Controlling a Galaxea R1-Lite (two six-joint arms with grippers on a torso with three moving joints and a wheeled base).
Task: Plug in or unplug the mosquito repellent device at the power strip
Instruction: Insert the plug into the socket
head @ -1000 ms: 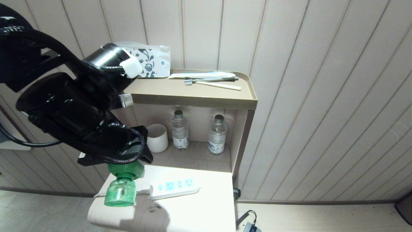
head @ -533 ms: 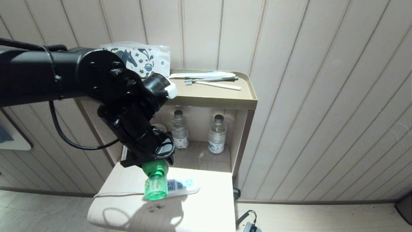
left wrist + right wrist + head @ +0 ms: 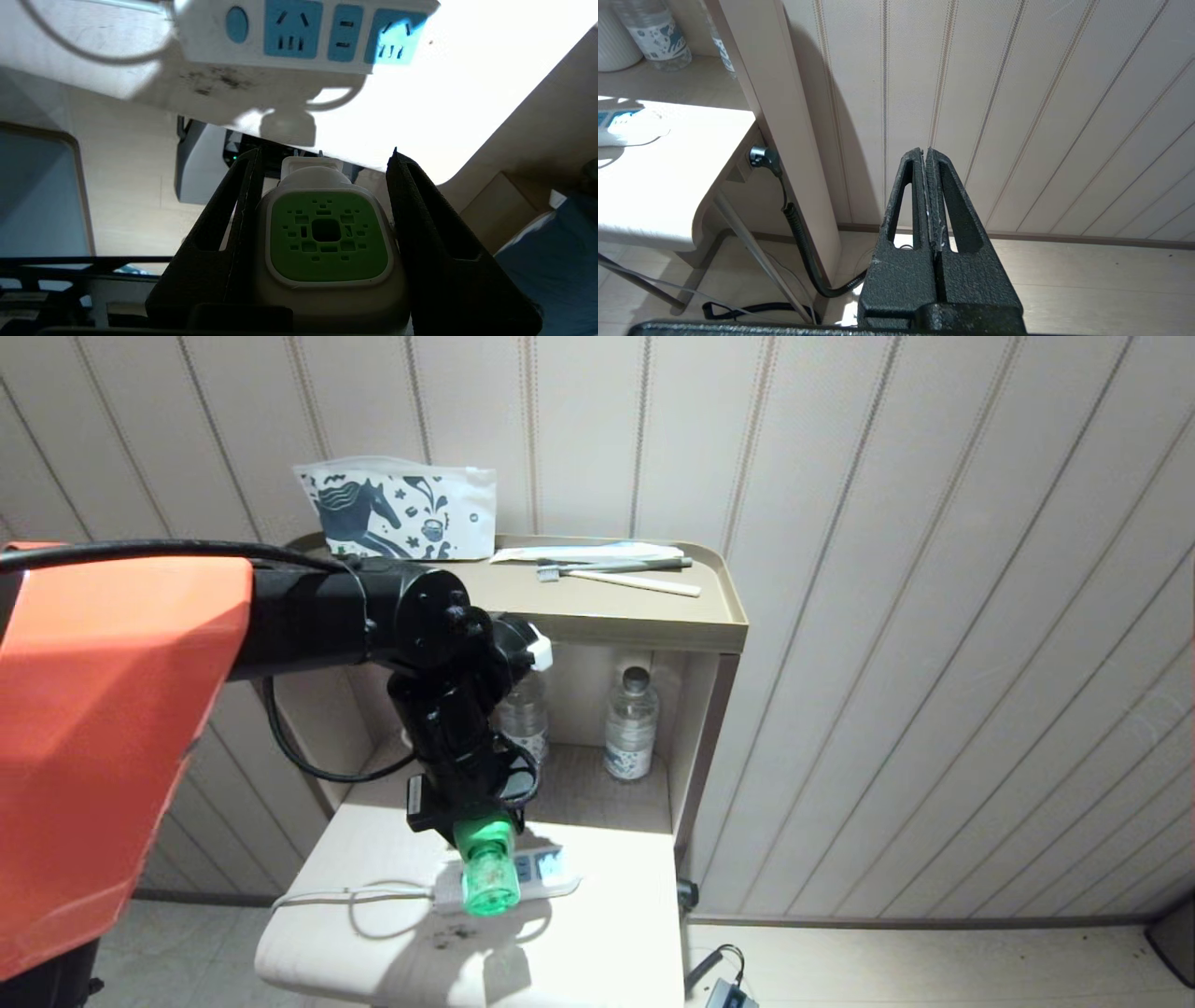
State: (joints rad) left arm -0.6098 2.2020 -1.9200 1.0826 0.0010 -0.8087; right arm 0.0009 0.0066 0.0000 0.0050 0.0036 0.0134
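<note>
The left gripper [image 3: 471, 826] has swung over the power strip [image 3: 299, 35] — clamping the mosquito repellent device [image 3: 327, 242], prongs unseen.

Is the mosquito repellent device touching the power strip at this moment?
Apart. In the left wrist view the mosquito repellent device, clamped in the left gripper, sits short of the power strip, with bare tabletop visible between them.

Two water bottles [image 3: 631, 726], two toothbrushes [image 3: 616, 573]
</note>
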